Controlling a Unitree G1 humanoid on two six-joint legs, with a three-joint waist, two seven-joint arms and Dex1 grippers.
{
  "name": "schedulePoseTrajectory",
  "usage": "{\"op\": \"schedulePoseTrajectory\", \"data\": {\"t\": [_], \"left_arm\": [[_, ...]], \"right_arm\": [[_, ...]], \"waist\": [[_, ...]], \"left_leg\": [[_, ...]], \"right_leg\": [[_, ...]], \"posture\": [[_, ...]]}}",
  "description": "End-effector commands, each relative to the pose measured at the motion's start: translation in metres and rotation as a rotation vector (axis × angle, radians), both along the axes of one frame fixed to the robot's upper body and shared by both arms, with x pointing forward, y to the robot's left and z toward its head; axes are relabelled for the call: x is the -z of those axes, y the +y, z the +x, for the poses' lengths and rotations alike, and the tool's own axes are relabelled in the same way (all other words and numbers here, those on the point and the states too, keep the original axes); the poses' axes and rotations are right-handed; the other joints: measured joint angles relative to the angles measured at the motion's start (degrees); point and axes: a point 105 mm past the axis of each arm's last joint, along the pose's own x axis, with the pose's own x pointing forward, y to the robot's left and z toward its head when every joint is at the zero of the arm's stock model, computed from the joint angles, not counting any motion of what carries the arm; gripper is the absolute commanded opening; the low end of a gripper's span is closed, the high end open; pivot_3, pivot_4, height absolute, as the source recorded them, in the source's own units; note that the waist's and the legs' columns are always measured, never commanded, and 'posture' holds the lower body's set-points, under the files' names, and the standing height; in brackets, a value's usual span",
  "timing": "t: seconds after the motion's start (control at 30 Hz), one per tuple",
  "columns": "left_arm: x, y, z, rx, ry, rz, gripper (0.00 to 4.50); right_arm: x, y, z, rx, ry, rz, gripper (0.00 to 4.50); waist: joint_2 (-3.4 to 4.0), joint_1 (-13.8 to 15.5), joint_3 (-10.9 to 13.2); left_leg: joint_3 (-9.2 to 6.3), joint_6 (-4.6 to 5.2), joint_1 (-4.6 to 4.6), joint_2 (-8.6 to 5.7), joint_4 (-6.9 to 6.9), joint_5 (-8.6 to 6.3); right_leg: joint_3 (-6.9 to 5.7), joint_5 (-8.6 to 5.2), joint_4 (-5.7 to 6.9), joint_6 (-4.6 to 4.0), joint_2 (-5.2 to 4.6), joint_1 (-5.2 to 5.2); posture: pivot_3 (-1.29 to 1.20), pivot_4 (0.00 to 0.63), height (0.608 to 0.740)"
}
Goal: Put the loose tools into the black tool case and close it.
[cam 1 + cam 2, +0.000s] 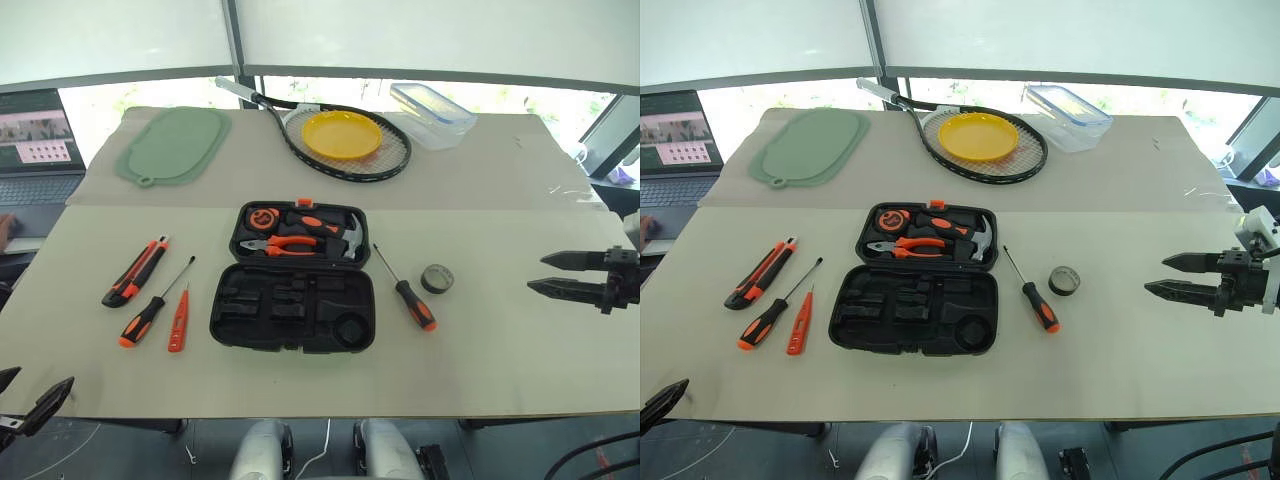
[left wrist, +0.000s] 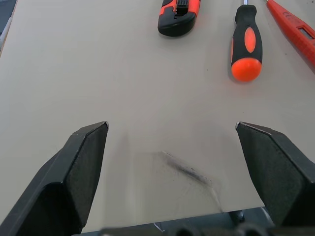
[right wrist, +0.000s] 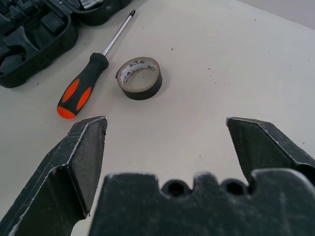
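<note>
While the black tool case (image 1: 293, 293) lies open in the middle of the near table (image 1: 500, 360), its lid half away from the robot holds the orange-handled pliers (image 1: 283, 245), a steel hammer (image 1: 345, 235) and a round tape measure (image 1: 262, 217), and its near half shows bare moulded slots. To the robot's left of the case lie three loose tools, roughly parallel and well apart from it: the orange-and-black utility knife (image 1: 134, 271) farthest out, then a long screwdriver with a black-orange handle (image 1: 152, 307), then the slim all-orange tester screwdriver (image 1: 179, 320) nearest the case. To the robot's right of the case lies the second black-orange screwdriver (image 1: 406, 290), close beside it, with the small grey tape roll (image 1: 437, 279) just beyond, not touching. The left gripper (image 2: 171, 132) hangs at the near left edge of the table, well short of the case, its two black fingers (image 2: 81, 169) spread wide, holding nothing and touching nothing; the knife's end and the screwdriver handle lie ahead of it. The right gripper (image 3: 166, 128) hovers far to the right of the case, above the table, its fingers (image 3: 74, 162) equally wide apart and empty, with the tape roll and the right-hand screwdriver in front of them. Beyond the case, on the far table, sit a green silicone mat (image 1: 172, 145), a tennis racket (image 1: 340, 140) with a yellow plate (image 1: 341, 134) on its strings, and a clear plastic lidded box (image 1: 432, 114); a laptop (image 1: 38, 150) stands past the case's far left
</note>
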Motion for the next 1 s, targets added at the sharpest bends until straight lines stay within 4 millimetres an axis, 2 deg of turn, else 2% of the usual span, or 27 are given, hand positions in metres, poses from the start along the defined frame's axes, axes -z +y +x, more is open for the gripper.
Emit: {"op": "schedulePoseTrajectory", "data": {"t": [0.03,0.33,0.47,0.6,0.7,0.87,1.0], "left_arm": [[-0.011,0.001,0.004,0.000,-0.029,0.041,4.48],[-0.015,-0.004,0.018,0.008,-0.036,0.049,4.48],[-0.027,-0.027,0.034,0.086,-0.042,0.005,4.48],[-0.032,-0.053,0.055,0.184,0.010,0.018,4.48],[-0.032,-0.063,0.066,0.217,0.053,0.024,4.48],[-0.023,-0.072,0.074,0.247,0.149,0.026,4.48],[-0.011,-0.068,0.086,0.242,0.190,0.044,4.48]], "right_arm": [[-0.006,-0.001,-0.002,-0.017,-0.029,-0.013,4.50],[-0.008,-0.003,-0.004,-0.006,-0.069,-0.059,4.50],[-0.023,0.010,0.002,-0.030,-0.151,-0.085,4.50],[-0.038,0.046,-0.003,-0.142,-0.184,-0.058,4.50],[-0.045,0.075,-0.011,-0.231,-0.201,-0.041,4.50],[-0.055,0.112,-0.027,-0.335,-0.235,-0.026,4.50],[-0.068,0.144,-0.041,-0.424,-0.280,0.006,4.50]], "waist": [[0.00,0.00,0.00],[0.00,-0.04,0.00],[0.00,-0.04,0.00],[0.00,0.13,0.00],[0.01,0.09,0.00],[0.00,-0.02,0.00],[0.01,0.08,0.00]], "left_leg": [[0.00,0.00,0.00,0.00,0.00,0.00],[0.09,0.02,0.06,0.02,0.00,-0.02],[0.14,0.01,0.10,0.03,0.00,-0.03],[0.15,0.00,0.12,0.04,0.00,-0.03],[0.14,-0.01,0.12,0.05,-0.01,-0.04],[0.15,-0.06,0.13,0.06,-0.02,-0.07],[0.15,-0.09,0.16,0.08,-0.02,-0.10]], "right_leg": [[0.00,0.00,0.00,0.00,0.00,0.00],[0.10,0.02,0.02,0.04,0.05,0.02],[0.17,0.04,0.04,0.07,0.07,0.02],[0.19,0.16,0.06,0.28,0.09,0.04],[0.19,0.22,0.06,0.38,0.12,0.04],[0.22,0.24,0.07,0.42,0.15,0.01],[0.22,0.23,0.08,0.40,0.18,0.01]], "posture": [[0.00,0.150,0.738],[0.00,0.150,0.738],[0.00,0.150,0.738],[0.00,0.150,0.738],[0.00,0.150,0.738],[0.00,0.150,0.738],[0.00,0.150,0.738]]}}
